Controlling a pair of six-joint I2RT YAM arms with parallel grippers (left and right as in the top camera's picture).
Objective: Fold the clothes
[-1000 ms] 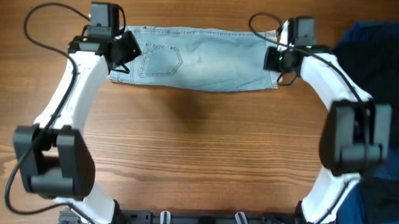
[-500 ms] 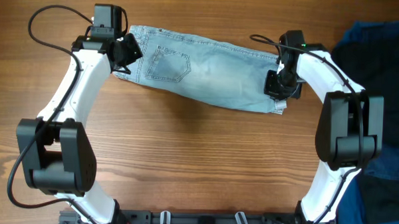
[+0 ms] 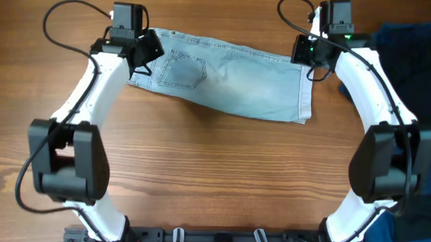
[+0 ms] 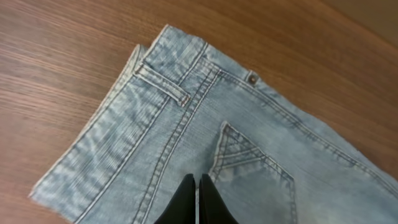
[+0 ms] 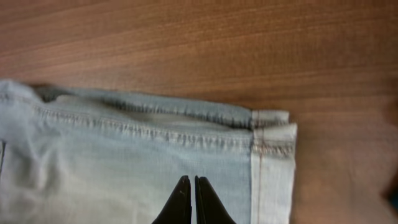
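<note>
The clothes, light-blue denim shorts [image 3: 231, 82], lie flat and slightly slanted across the far part of the wooden table [image 3: 214, 171], waistband end at the left, hemmed leg end at the right. My left gripper [image 3: 147, 52] is shut, its tips [image 4: 197, 180] over the denim [image 4: 186, 124] beside the patch pocket and near a belt loop. Shut as well, my right gripper [image 3: 303, 51] sits at the far right corner, its tips [image 5: 189, 182] over the fabric [image 5: 124, 162] just left of the hem. No fabric shows pinched in either one.
A dark-blue fabric [image 3: 412, 42] is piled at the right edge, with a black garment [image 3: 413, 214] below it toward the front. Cables loop behind both wrists at the table's far edge.
The right gripper swung toward the front, then back to the far edge. The shorts' right end shifted frontward, so they now lie slanted. The left gripper moved slightly right.
</note>
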